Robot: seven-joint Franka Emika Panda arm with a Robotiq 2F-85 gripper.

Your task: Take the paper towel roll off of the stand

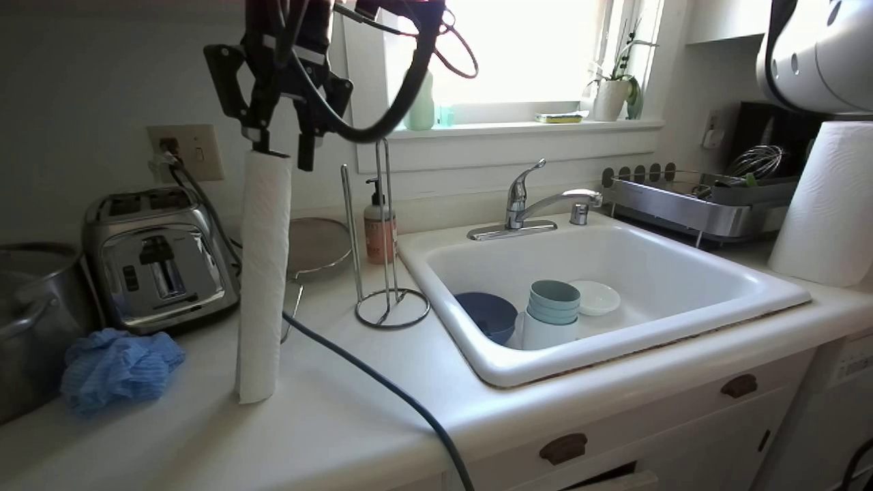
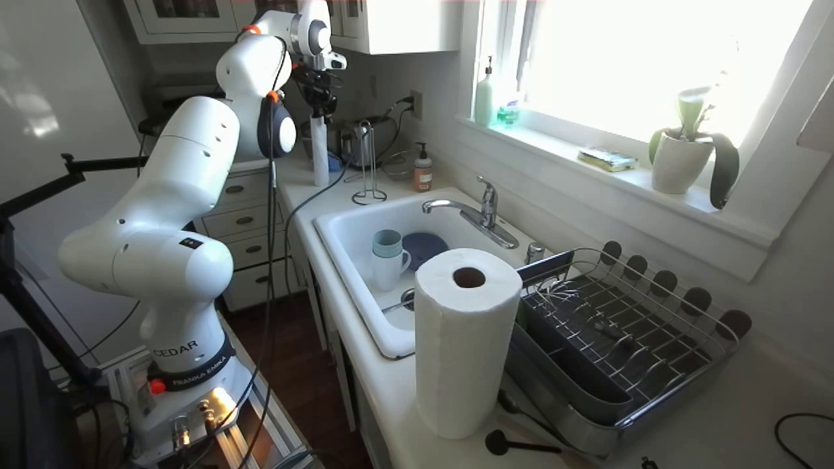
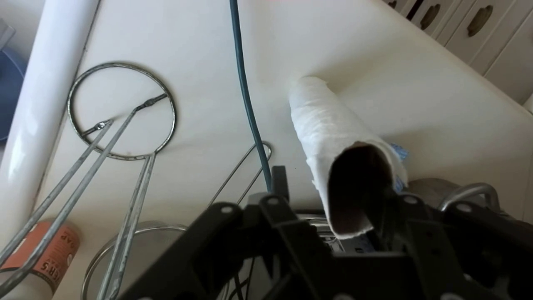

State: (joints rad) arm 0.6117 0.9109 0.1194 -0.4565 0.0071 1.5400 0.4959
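Paper towel roll off its stand, gripper spread at the top.
In an exterior view the roll stands upright on the white countertop, left of the stand; one fingertip meets its hollow end, the other hangs apart, so nothing looks gripped. It should prove light, soft-skinned over a stiffer tube, hardly slippery, easily dented or toppled: best pinched gently by the top wall. A cable runs between roll and stand; toaster far left, sink right, bright window beyond.
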